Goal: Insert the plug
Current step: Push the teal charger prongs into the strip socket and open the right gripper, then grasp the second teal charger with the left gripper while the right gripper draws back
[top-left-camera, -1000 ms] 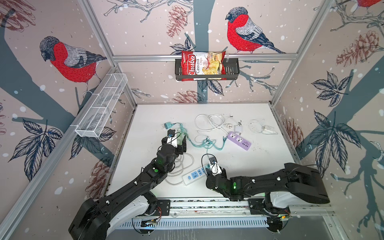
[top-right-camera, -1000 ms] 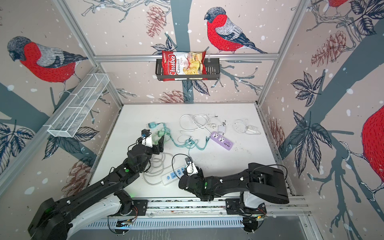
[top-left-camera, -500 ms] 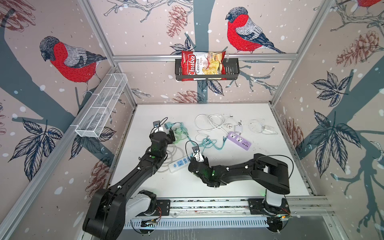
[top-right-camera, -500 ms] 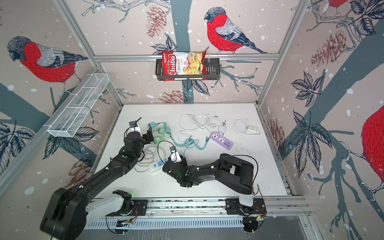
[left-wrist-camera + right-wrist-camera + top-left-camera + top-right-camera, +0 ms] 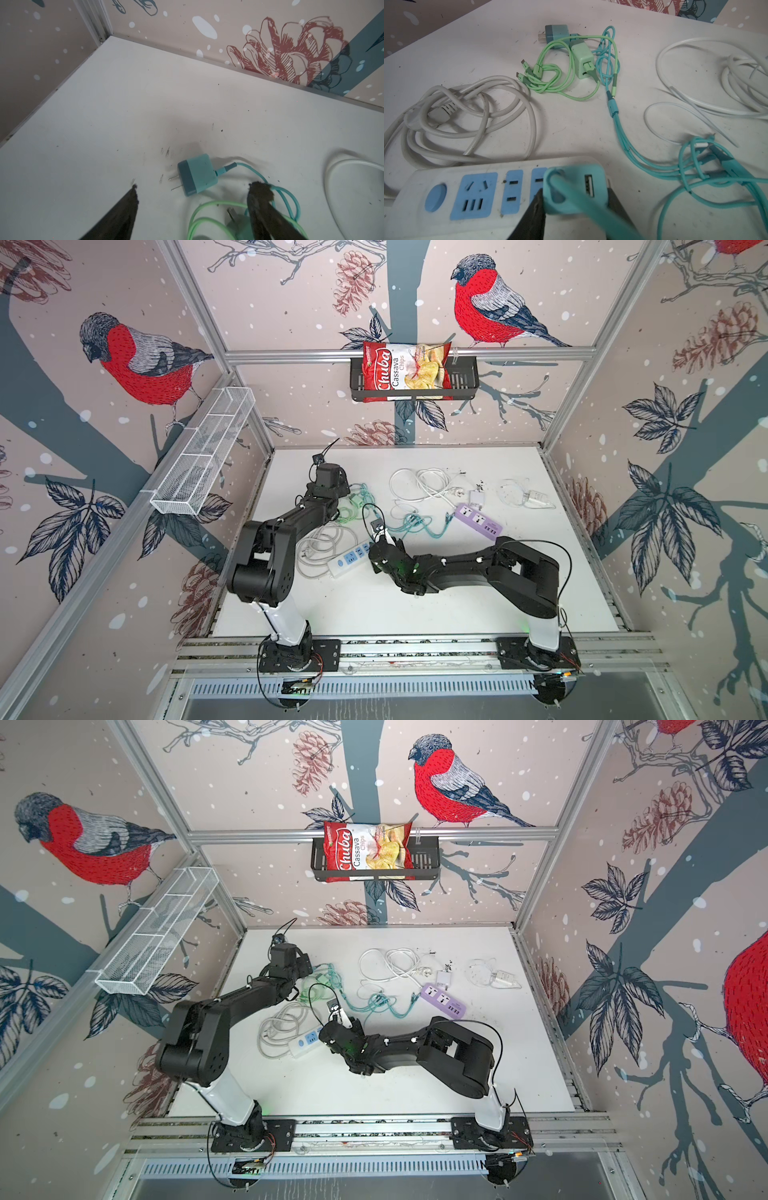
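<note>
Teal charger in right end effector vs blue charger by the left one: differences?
The teal charger is clamped in the right end effector over the white power strip; the blue charger lies free on the table, by the open left end effector. Blue charger's prongs show; teal charger's are hidden. Both carry a teal cable.

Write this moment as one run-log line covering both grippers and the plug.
right gripper: shut on teal charger | teal charger: over end socket of white power strip, seating unclear | left gripper: open near blue charger

tangled cables (image 5: 612, 108), power strip (image 5: 349, 560) crowd middle, table (image 5: 374, 605) bare along front
</note>
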`<action>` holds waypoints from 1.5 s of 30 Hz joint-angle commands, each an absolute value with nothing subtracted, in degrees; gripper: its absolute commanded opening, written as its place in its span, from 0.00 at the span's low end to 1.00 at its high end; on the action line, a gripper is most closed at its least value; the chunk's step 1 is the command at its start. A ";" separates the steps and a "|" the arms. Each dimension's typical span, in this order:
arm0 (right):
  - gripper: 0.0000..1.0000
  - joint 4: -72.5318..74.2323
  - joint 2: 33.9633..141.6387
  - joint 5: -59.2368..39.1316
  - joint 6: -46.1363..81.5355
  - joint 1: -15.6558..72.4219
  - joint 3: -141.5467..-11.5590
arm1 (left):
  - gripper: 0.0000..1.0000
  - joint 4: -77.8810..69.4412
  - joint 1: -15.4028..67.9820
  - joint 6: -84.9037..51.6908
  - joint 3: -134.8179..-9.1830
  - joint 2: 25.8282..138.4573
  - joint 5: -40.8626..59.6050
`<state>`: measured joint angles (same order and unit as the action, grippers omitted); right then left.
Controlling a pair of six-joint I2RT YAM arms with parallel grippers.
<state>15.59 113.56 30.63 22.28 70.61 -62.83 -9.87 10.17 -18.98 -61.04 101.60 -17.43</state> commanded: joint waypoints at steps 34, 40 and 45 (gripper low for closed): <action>0.72 -1.43 101.81 22.94 24.53 71.45 -58.55 | 0.67 17.84 5.81 -14.62 -81.70 118.26 -0.99; 0.73 -1.06 99.79 22.95 24.61 71.55 -57.14 | 0.59 19.46 6.04 -16.56 -88.19 123.58 6.09; 0.73 -1.14 99.77 22.72 24.26 71.29 -56.80 | 0.59 18.62 7.76 -17.80 -90.81 125.49 5.95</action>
<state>-1.74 100.12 22.15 23.99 71.46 -56.97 17.37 6.92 -16.64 -89.86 124.99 4.45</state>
